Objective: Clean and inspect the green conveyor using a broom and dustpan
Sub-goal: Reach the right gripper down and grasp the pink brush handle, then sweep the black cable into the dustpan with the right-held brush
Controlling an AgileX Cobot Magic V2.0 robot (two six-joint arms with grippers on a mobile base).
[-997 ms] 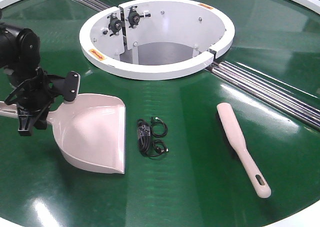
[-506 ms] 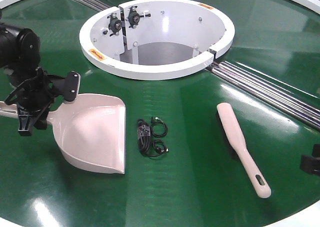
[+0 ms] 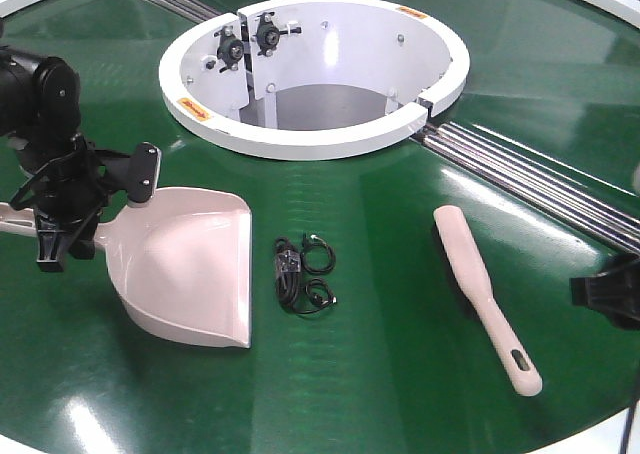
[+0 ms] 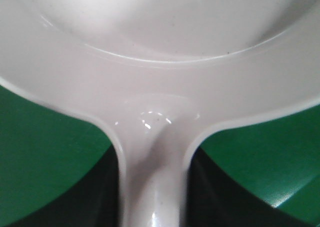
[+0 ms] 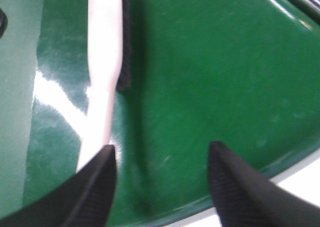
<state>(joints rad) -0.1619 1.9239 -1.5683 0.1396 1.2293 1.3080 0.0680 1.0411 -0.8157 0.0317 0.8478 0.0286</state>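
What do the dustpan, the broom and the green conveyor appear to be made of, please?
The dustpan looks like moulded pale pink-beige plastic, smooth, slightly glossy, with soft highlights. The broom seems the same plastic, with dark bristles of unclear fibre. The green conveyor looks like glossy coated belting, perhaps PVC, given its sharp light reflections.

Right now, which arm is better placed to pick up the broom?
Right. The right gripper hangs open just beside the broom handle, at the right edge of the green conveyor. The left gripper is on the far side, clamped on the dustpan handle.
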